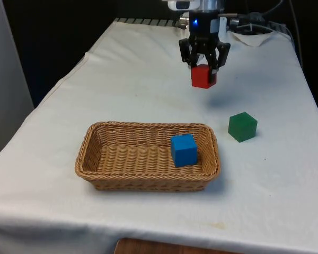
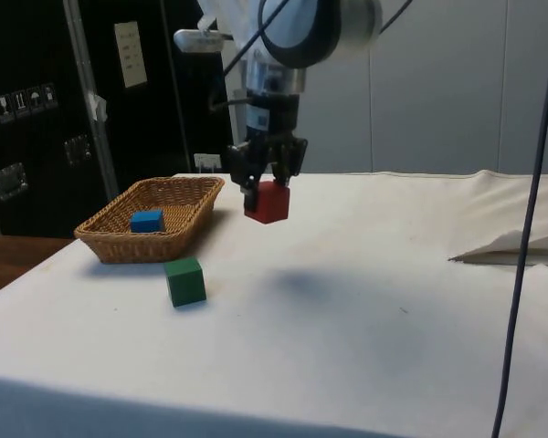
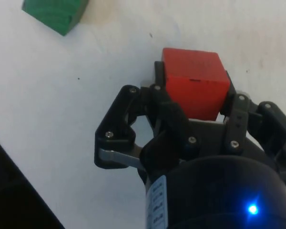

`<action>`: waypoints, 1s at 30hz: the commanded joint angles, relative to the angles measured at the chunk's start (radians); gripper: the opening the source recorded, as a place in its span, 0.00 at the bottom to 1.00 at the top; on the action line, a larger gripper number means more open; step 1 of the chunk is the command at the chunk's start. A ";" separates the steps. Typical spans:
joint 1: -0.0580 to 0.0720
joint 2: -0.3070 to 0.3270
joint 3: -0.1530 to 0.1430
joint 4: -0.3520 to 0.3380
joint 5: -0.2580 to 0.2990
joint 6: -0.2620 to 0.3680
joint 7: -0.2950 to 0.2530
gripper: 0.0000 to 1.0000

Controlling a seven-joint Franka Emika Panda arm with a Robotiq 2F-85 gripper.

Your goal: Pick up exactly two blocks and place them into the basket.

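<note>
Wicker is the material of the basket (image 1: pixel 95 153), which stands on the white cloth (image 1: pixel 138 90) and serves as my landmark. Inside the basket, near its end on the front view's right, a blue block (image 1: pixel 184 150) rests on the woven floor. Outside the basket, just past that same end and a little toward the robot, a green block (image 1: pixel 242 127) sits on the cloth (it does not touch the basket). Beyond the basket, on the robot's side of it, the gripper (image 1: pixel 204 67) hangs in the air with its fingers pointing down. Its two fingers are closed against opposite sides of a red block (image 1: pixel 203 77), and the lower part of the block sticks out below the fingertips. This red block is lifted clear of the cloth, higher than the rim of the basket, and in the side view its shadow falls on the cloth below.
</note>
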 commanded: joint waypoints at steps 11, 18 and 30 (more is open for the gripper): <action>-0.004 0.000 -0.016 0.024 -0.022 -0.035 0.012 0.00; -0.007 0.003 -0.030 0.072 -0.050 -0.089 0.011 0.00; -0.020 0.030 -0.050 0.195 -0.051 -0.200 -0.014 0.00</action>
